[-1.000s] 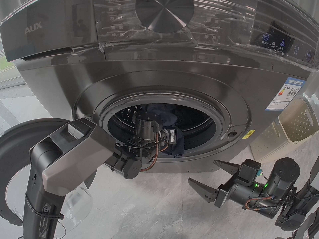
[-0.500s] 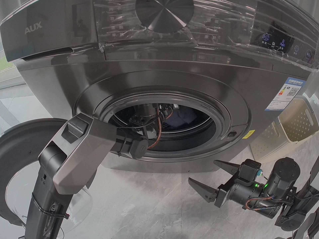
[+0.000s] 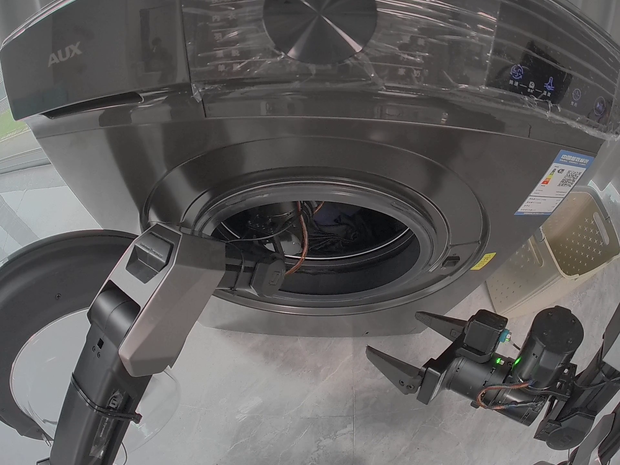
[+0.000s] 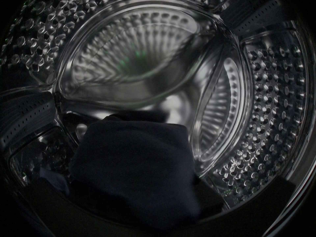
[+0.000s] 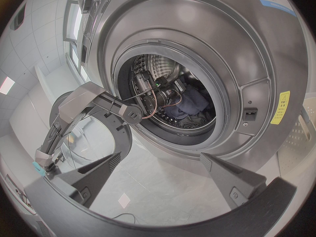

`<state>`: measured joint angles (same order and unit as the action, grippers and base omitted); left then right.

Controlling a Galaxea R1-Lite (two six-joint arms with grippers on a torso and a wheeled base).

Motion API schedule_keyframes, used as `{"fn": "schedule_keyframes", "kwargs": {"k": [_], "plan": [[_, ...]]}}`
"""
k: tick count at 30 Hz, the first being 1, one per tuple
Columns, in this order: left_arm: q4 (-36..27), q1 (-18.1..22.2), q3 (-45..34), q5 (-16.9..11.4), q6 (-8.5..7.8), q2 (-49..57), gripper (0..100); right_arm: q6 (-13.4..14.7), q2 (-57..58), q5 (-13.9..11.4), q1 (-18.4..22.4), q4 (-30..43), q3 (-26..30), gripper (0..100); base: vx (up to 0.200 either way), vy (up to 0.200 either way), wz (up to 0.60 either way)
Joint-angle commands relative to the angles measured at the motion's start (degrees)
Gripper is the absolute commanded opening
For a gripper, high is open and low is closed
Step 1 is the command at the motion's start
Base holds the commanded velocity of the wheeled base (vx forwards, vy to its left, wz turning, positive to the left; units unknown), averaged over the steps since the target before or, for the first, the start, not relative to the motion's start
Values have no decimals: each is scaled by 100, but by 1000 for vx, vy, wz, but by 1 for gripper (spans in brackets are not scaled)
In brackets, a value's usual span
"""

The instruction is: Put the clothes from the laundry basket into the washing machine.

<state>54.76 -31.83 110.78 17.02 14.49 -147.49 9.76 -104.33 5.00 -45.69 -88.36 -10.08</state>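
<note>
Head view, left to right. Round door [image 3: 45, 279] swung open, at 8 o'clock from the porthole of the washing machine [image 3: 323, 130]. Left arm [image 3: 161, 285] runs from 7 o'clock up through the porthole rim, with wrist and cabling inside the drum [image 4: 273, 99]. Left claw [image 5: 180, 91] deep in the drum; it is nearly closed; cannot tell whether it is starting to open, the dark fabric hides its end. Dark blue garment [image 4: 131, 168] is inside the drum, low on its floor and touching or just beyond the left claw; in the head view it shows as a bluish patch [image 3: 345, 216] at 3 o'clock from the wrist. From the left wrist camera the garment bulks close in front, with the drum's dimpled wall behind it. A second, darker bundle [image 5: 194, 120] lies under it against the drum lip. Right claw [image 3: 392, 332] hangs outside the machine over the pale floor [image 3: 290, 395], at 5 o'clock from the porthole, jaws spread wide and holding nothing, well apart from the garment. Cream perforated laundry basket [image 3: 575, 240] stands at 3 o'clock, just beside the machine's right flank; its contents cannot be seen.
</note>
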Motion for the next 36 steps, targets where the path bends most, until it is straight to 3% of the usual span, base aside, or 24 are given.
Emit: {"fn": "schedule_keyframes", "kwargs": {"k": [1, 8, 11, 17, 26, 28, 36], "plan": [[-18, -60, -135, 3, -8, -7, 100, -1, -9, 1, -1, 3, 6, 100, 0, 0, 0], [-44, -227, -821, 3, -34, 362, 100, -1, -9, 1, -1, 3, 15, 100, 0, 0, 0], [17, -508, -1788, -120, -114, 845, 100, -1, -9, 1, -1, 3, 33, 100, 0, 0, 0], [360, -1053, -3844, -744, -500, 1627, 100, -1, 0, 1, -10, 3, 94, 100, 0, 0, 0], [1564, -1335, -5866, -1007, -1063, 1988, 100, -1, 70, -34, -107, 3, 349, 100, 0, 0, 0], [1731, -1396, -6279, -1007, -1115, 2163, 100, -1, 132, -34, -107, 3, 411, 100, 0, 0, 0], [2144, -1923, -8072, -999, -1080, 3587, 100, -18, 879, 10, -221, 3, 859, 100, 0, 0, 0]]}}
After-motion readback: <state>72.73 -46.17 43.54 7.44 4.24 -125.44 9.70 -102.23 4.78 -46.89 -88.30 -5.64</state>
